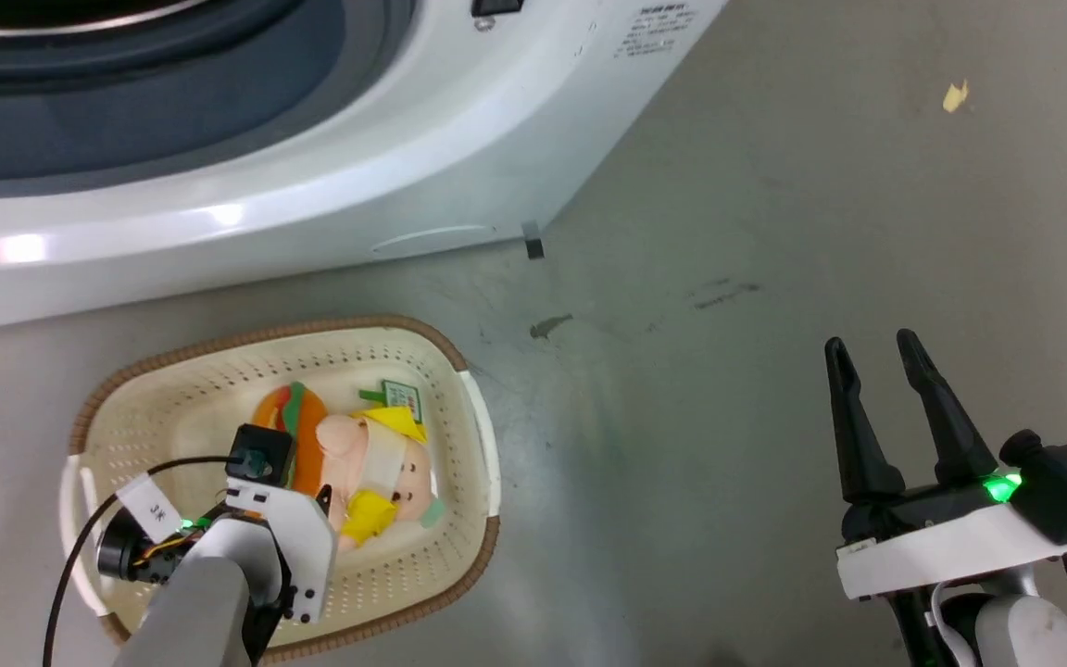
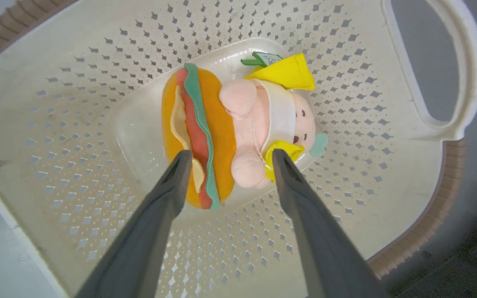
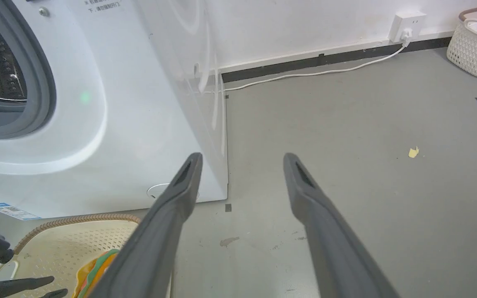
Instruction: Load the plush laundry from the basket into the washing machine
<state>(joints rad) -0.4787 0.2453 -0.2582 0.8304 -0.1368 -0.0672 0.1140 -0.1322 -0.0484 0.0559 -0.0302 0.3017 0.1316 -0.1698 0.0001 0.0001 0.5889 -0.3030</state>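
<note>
As the left gripper (image 2: 231, 152) hangs inside the basket (image 2: 77, 103) with its jaws spread and holding nothing, one tip over the plush hot dog and the other over the plush doll (image 2: 242, 124) lying on the basket's bottom, we judge the pick not yet made. We advise centring over the doll and lowering further, then closing across the doll's soft middle, clear of the basket's wall. The right gripper (image 1: 871, 341) is parted and empty, well right of the basket. The washing machine (image 1: 311, 185) stands just beyond the basket on a scuffed grey floor (image 1: 774, 232).
</note>
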